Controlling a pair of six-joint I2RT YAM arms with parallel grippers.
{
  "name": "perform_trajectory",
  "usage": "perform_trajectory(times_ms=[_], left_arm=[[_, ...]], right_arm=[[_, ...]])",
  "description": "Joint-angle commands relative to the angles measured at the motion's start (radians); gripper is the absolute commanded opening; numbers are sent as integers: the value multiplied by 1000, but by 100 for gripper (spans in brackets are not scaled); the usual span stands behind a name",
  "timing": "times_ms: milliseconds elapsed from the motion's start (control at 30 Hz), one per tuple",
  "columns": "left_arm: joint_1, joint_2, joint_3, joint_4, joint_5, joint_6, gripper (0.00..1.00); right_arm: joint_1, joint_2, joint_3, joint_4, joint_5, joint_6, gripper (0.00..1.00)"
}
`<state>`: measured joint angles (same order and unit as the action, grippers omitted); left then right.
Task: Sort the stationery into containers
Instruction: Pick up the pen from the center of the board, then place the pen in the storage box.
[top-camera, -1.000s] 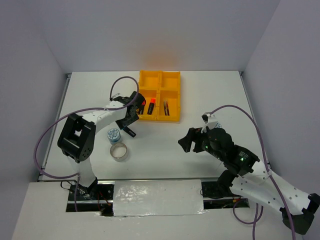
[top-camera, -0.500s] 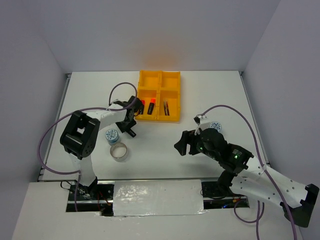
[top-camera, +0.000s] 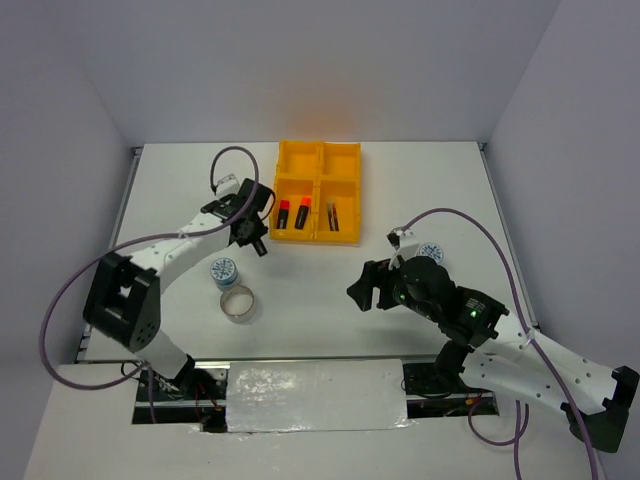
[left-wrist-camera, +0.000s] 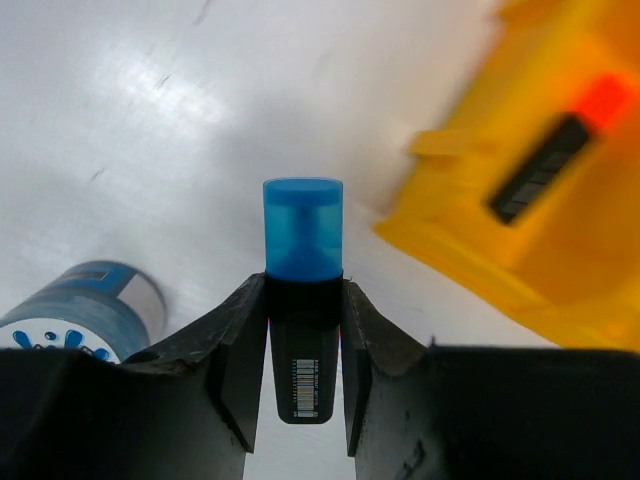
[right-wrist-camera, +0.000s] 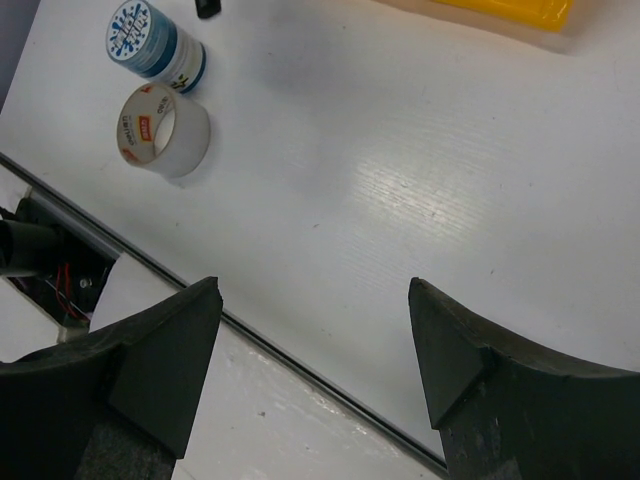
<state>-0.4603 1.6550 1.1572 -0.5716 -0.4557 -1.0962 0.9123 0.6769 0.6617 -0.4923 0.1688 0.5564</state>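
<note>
Now, tray (top-camera: 318, 178) holding two highlighters (top-camera: 301, 214), two pens (top-camera: 332, 216), left claw (left-wrist-camera: 303, 288) grasping blue highlighter (left-wrist-camera: 303, 225), right claw (right-wrist-camera: 313, 288) released

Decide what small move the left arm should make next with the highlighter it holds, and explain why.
Probably carry the blue highlighter sideways over the yellow tray, to the compartment where two other highlighters already lie. The left gripper grips it beside the tray's edge, not yet above it, so opening now would drop it on the table.

Item count: three highlighters (left-wrist-camera: 303, 300) (top-camera: 283, 214) (top-camera: 301, 214), two pens (top-camera: 332, 216), two blue-white tubs (top-camera: 225, 270) (top-camera: 432, 252), one grey tape ring (top-camera: 237, 303), one yellow four-compartment tray (top-camera: 319, 176).
</note>
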Motion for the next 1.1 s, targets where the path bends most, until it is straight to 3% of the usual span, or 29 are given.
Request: perform_trajectory(times_ms=[0,233,400,500,667,867,1000,1067], left_arm=[[-43,-136,30,189,-23,237,0],[-61,-101,68,456,109,625,6],[-58,-15,119,548,106,722,7],[-54,12,114,666,147,762,13],[-51,115,194,693,167,786,23],[-40,189,230,696,167,783,45],[-35,207,233,696,180,759,77],[-35,183,222,694,180,745,86]], right_arm=[[8,-14,33,49,11,-13,82],[8,0,38,54,-11,-18,83],[8,-10,33,52,-21,-18,83],[8,-17,24,60,-29,-19,83],[8,-7,23,49,-23,-29,83],[7,1,29,55,-9,-50,84],[7,24,35,63,-5,-55,85],[7,30,33,66,0,-53,86]])
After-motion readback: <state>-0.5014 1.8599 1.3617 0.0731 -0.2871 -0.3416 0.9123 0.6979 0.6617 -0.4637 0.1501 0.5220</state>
